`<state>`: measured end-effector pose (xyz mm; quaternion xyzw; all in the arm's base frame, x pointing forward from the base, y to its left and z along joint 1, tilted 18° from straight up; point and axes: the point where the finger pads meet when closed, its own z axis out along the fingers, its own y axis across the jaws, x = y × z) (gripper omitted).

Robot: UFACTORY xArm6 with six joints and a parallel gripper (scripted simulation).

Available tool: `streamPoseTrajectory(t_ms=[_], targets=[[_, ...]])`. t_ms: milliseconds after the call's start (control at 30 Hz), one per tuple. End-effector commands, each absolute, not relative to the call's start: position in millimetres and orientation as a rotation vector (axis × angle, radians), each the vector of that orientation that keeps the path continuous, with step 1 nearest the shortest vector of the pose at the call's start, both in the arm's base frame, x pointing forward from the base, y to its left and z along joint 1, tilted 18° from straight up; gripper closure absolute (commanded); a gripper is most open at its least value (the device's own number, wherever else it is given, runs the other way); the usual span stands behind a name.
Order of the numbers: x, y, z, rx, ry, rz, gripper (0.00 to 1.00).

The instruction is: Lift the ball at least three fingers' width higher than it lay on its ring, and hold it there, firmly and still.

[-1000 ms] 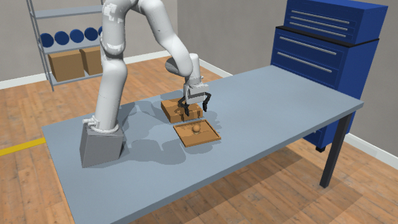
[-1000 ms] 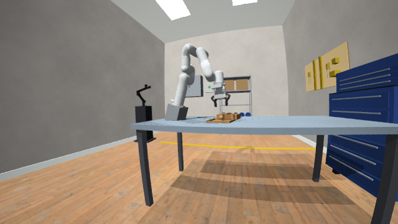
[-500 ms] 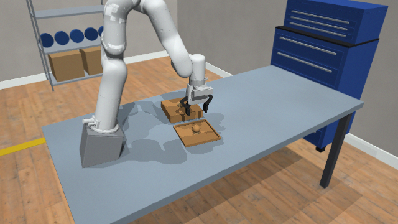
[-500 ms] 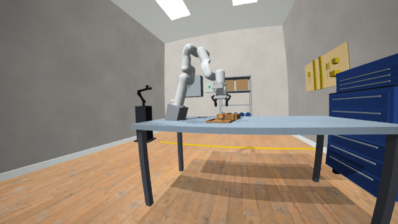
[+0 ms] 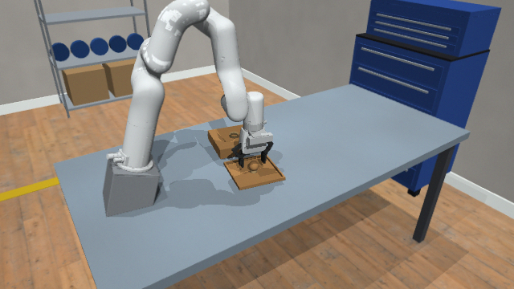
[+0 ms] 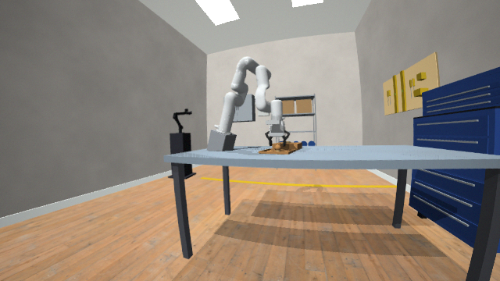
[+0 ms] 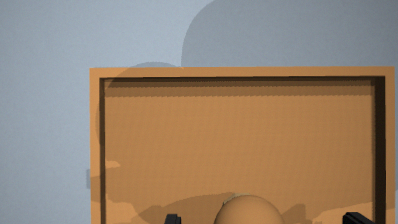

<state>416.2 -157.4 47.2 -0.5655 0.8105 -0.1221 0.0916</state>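
A wooden ball [image 5: 254, 165] sits in a shallow wooden tray [image 5: 254, 173] on the grey table. In the wrist view the ball [image 7: 248, 210] lies at the bottom edge, inside the tray [image 7: 240, 150]. My gripper [image 5: 252, 160] is open and points straight down, with one black finger on each side of the ball and its tips near the tray floor. In the wrist view the two fingertips show left and right of the ball, apart from it [image 7: 262, 219]. The gripper [image 6: 277, 144] and ball [image 6: 276, 147] also show in the exterior view. I cannot make out the ring under the ball.
A second wooden block with a round hollow [image 5: 227, 140] lies just behind the tray, beside the gripper. The arm's grey base [image 5: 129, 189] stands at the table's left. A blue tool cabinet [image 5: 426, 76] stands past the table's right end.
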Motion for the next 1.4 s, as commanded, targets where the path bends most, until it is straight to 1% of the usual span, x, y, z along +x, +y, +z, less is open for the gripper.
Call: streamPoseTrajectory(t_ms=[0,400,433,900,1200,1367], targets=[[427,-161,33,-1.676,2.401,-0.372,0.00],[427,-161,32,-1.676,2.401,-0.372,0.00],[427,-161,32,-1.676,2.401,-0.372,1.00],[426,-161,34,-1.676,2.401,-0.372,1.00],[405,-155,103,-1.675,2.400,-0.371,1.00],[403,-154,108,-1.675,2.400,-0.372,1.00]])
